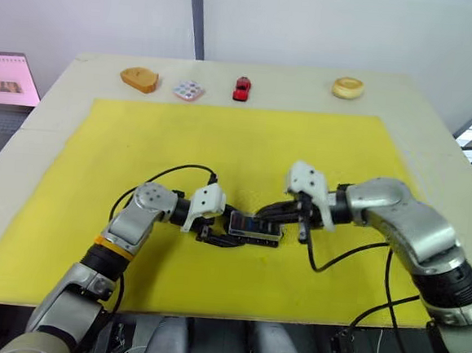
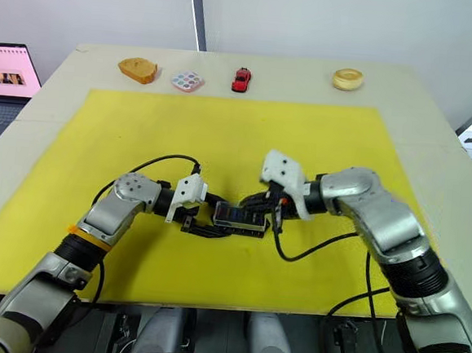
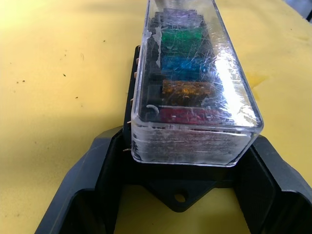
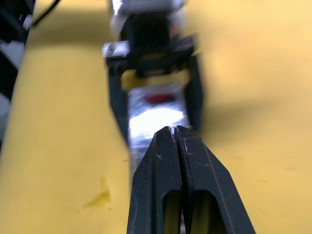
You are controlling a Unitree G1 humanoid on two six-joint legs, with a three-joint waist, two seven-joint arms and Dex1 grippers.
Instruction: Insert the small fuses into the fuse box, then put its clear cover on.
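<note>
The fuse box (image 1: 254,228) lies in the middle of the yellow mat, and the clear cover (image 3: 195,78) sits on top of it. Through the cover I see small fuses in a row: purple (image 3: 183,17), green (image 3: 180,39), teal (image 3: 183,63), yellow-brown (image 3: 187,87) and red (image 3: 183,114). My left gripper (image 1: 217,234) grips the box's left end, one finger (image 3: 97,170) on each side. My right gripper (image 4: 174,130) is shut, and its joined fingertips are moving just above the cover's top near the middle.
Along the table's far edge lie a slice of bread (image 1: 140,78), a multicoloured square tile (image 1: 189,90), a red toy car (image 1: 242,88) and a round yellowish ring (image 1: 348,88). A laptop (image 1: 6,81) stands off the table's left. Black cables trail from both wrists.
</note>
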